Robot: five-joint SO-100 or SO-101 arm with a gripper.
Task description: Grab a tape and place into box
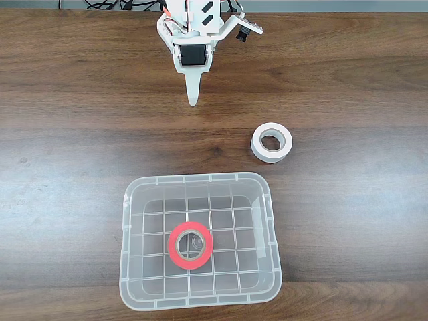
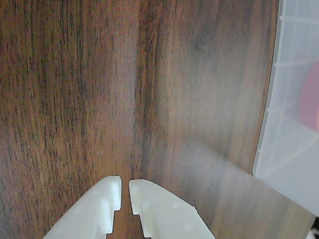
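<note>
The red tape (image 1: 190, 245) lies flat on the grid bottom of the clear box (image 1: 140, 294), near its middle. In the wrist view a red blur of the tape (image 2: 311, 97) shows through the box wall (image 2: 284, 124) at the right edge. My white gripper (image 1: 193, 99) hangs at the top of the fixed view, far from the box, pointing down at bare table. Its fingertips (image 2: 125, 194) stand almost together, with a thin gap and nothing between them.
A white tape roll (image 1: 271, 142) lies on the dark wooden table, right of the gripper and above the box's right corner. The arm's base sits at the table's far edge with cables behind it.
</note>
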